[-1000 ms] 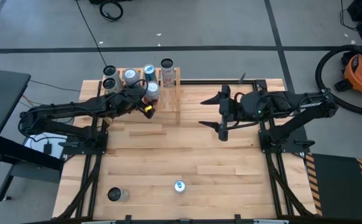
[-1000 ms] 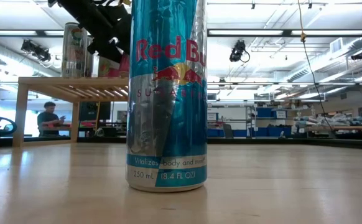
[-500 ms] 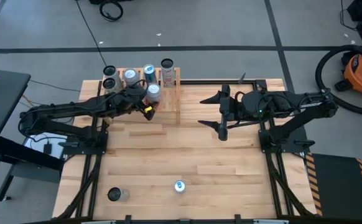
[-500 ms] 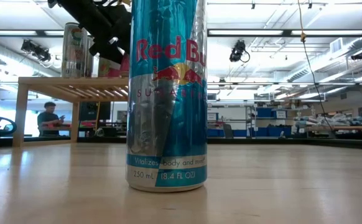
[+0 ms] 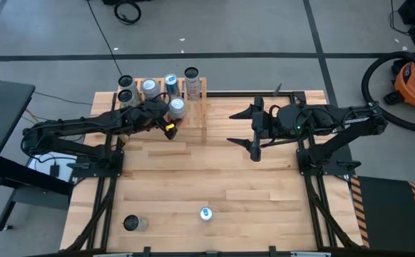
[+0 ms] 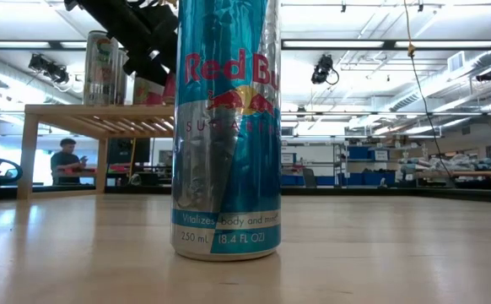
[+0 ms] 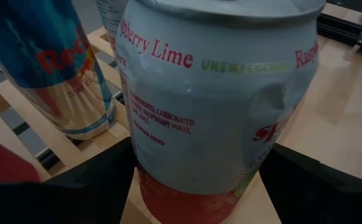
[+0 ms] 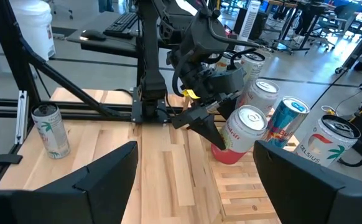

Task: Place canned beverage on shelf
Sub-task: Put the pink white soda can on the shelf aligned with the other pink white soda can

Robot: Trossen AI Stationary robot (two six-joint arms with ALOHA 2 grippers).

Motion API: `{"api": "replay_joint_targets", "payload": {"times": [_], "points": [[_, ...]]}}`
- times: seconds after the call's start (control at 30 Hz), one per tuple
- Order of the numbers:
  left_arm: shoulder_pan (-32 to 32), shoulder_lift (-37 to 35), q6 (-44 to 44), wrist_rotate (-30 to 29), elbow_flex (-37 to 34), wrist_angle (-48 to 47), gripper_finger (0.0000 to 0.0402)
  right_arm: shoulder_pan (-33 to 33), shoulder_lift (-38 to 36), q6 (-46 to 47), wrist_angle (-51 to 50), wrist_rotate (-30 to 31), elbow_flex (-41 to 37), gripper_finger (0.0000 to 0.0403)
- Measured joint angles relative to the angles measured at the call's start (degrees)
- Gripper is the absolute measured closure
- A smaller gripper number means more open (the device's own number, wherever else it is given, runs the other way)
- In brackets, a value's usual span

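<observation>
The shelf, a low rack of pale slats, stands at the table's far left with several cans upright on it. My left gripper reaches over it and is shut on a white and red can, also seen in the right wrist view as the white and red can. My right gripper hangs open in the air right of the shelf, with nothing between its fingers. A blue and silver can stands near the table's front edge and fills the low view. My left gripper pinches the can's side wall between its two fingers, one on each side, on the can's lower half. The fingers come from the table's left, slanting a little downward. The can leans, its red base at the shelf's slats; whether it touches them I cannot tell.
Another can stands at the table's near left corner. A blue can stands on the slats close beside the held can. Bare planks lie between the shelf and the front edge. A person sits in the room behind.
My left gripper has turned a little at the wrist while staying in place, and the held can's top has shifted slightly toward the table's near edge. The right arm has kept still.
</observation>
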Motion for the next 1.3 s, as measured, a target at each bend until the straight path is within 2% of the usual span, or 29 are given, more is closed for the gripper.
{"api": "replay_joint_targets", "payload": {"times": [0.13,0.27,0.5,0.9,1.07,1.3], "points": [[0.0,0.0,1.3,-0.3,0.0,-0.2,0.0081,0.0,0.0,0.0,0.0,0.0,0.0,0.0074],[0.0,0.0,3.3,-1.6,0.0,-0.1,0.0060,0.0,0.0,0.0,0.0,0.0,0.0,0.0074],[0.1,-0.1,1.5,-4.3,0.0,-1.0,0.0046,0.0,0.0,0.0,0.0,0.0,0.0,0.0074],[0.3,-0.1,-0.4,-3.1,0.0,-0.8,0.0043,0.0,0.0,0.0,0.0,0.0,0.0,0.0074],[0.3,-0.1,-0.1,-3.5,0.0,-1.0,0.0007,0.0,0.0,0.0,0.0,0.0,0.0,0.0074],[0.2,0.0,0.1,-3.6,0.0,-1.0,0.0006,0.0,0.0,0.0,0.0,0.0,0.0,0.0074]]}}
